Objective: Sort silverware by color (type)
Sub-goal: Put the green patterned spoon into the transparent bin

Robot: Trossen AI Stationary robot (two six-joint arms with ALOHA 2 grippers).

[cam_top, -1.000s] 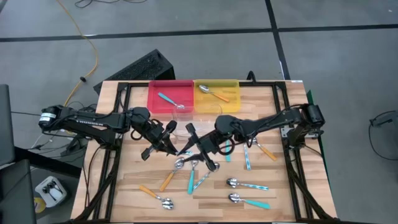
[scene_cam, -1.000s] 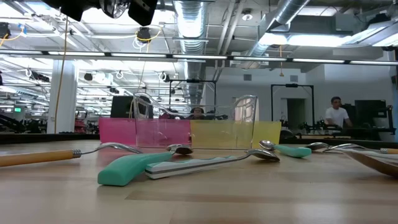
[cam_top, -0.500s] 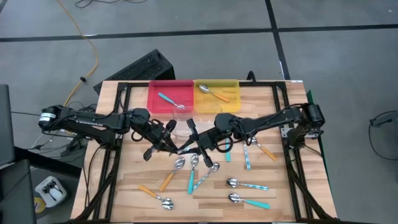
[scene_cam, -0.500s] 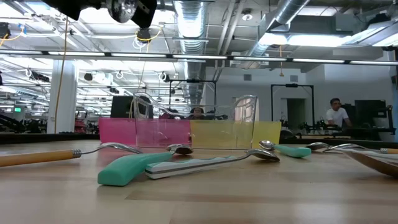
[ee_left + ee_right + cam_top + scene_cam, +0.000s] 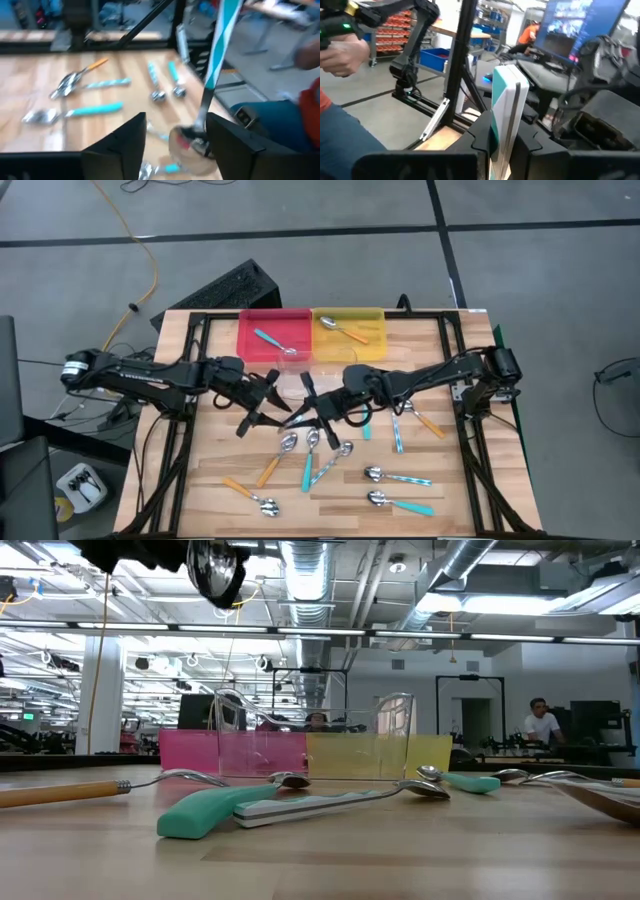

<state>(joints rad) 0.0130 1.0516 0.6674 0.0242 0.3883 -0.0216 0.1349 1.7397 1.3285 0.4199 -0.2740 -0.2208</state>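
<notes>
Holding a spoon (image 5: 505,102) by the handle: the right gripper (image 5: 312,412) is up over the table (image 5: 215,470) centre, just in front of the clear tray (image 5: 298,366). Its wrist view shows a pale blue and white handle clamped tight between both fingers (image 5: 481,136).

Left gripper (image 5: 262,402) is just beside it, tips facing the right gripper, jaws spread and released. In the left wrist view the same spoon (image 5: 219,47) stands roughly upright. Its shiny bowl sits low between the open left fingers (image 5: 131,134), with a clear gap on at least one side. Whether the bowl touches the other finger I can't tell; it's blurred there.

From above the held spoon is only a thin sliver between the two grippers, so its exact angle is hard to read. The low view catches a shiny bowl (image 5: 215,570) hanging at the top under a dark gripper, well above the tabletop; probably the same spoon.

Rest of the silverware:
- teal spoon (image 5: 267,340) in the red tray (image 5: 250,350)
- orange spoon (image 5: 347,333) in the yellow tray (image 5: 374,345)
- loose spoons (image 5: 308,462) in front of the grippers, three close together: orange, teal and one more with a bluish handle
- another orange one (image 5: 250,494) near the front left
- two teal ones (image 5: 402,490) side by side at the front right
- a pale blue one (image 5: 397,432) and an orange one (image 5: 427,422) under the right arm

All loose spoons lie flat on the wood, none touching a gripper.
</notes>
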